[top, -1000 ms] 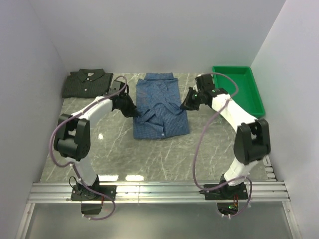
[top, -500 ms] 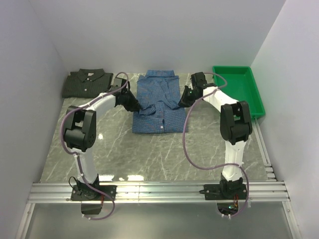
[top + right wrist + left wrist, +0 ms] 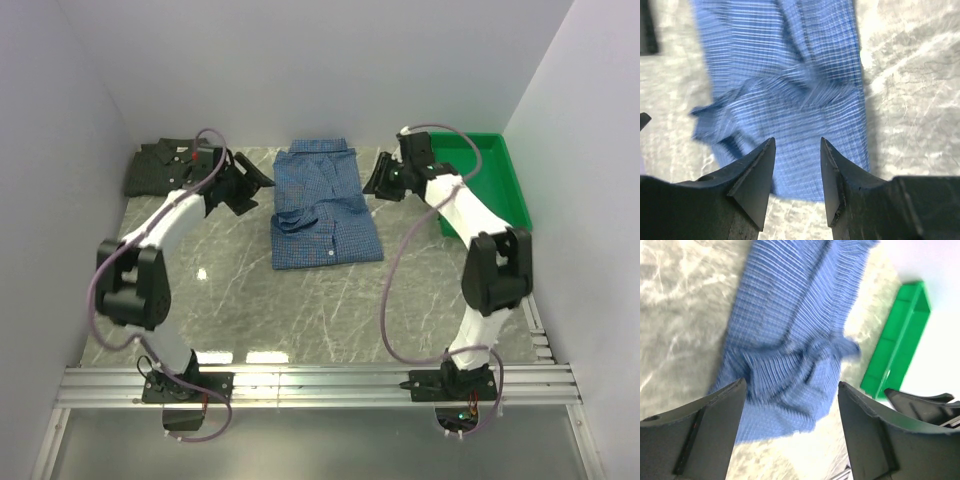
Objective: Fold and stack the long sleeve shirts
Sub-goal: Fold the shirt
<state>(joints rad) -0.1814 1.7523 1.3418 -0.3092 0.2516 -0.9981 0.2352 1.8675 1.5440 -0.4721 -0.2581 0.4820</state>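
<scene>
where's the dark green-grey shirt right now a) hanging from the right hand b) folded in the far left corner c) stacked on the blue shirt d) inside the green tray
B: the dark green-grey shirt lies folded flat in the far left corner, apart from the blue shirt in the middle and across from the green tray on the right.

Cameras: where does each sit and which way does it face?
Top: above, behind the arms, looking down on the table; both arms show.
Left wrist: on that arm, faces across the blue shirt toward the tray; its fingers show.
Right wrist: on that arm, looks down at the shirt; its fingers show.
Shared: the blue shirt.
</scene>
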